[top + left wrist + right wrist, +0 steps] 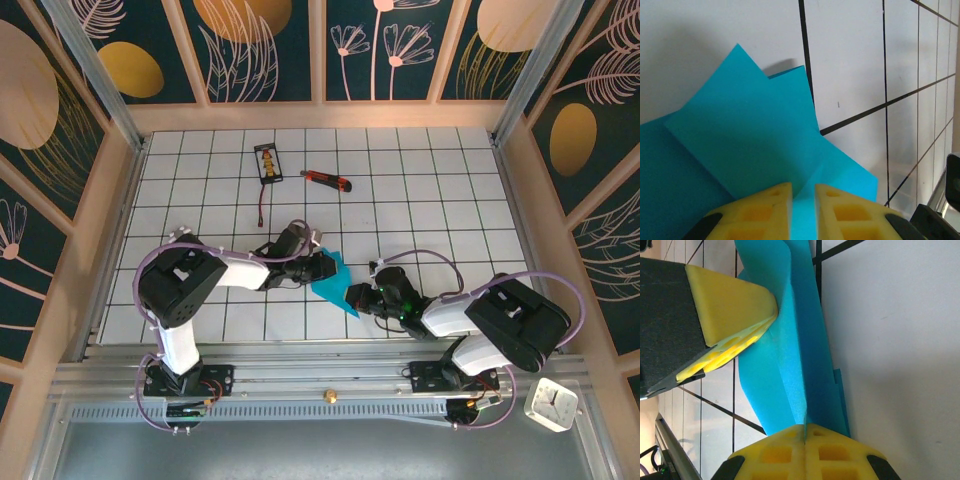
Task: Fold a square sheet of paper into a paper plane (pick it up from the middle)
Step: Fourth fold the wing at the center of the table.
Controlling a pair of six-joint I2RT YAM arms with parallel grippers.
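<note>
We find the right gripper (805, 428) clamped on the creased cyan paper (331, 278) at its 5 o'clock corner. The left gripper (803, 189) is nearly closed, but we cannot tell whether it holds anything.

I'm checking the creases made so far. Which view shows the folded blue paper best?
Left wrist: the square sheet of paper lies spread toward the lens, with its overlapping flaps and crease lines clear. Right wrist sees the sheet edge-on, as a raised ridge. Top external shows it as a small, distant patch.

table (420, 190): white, black grid | walls (270, 70): dark teal floral panels, wood frame (320, 115)
</note>
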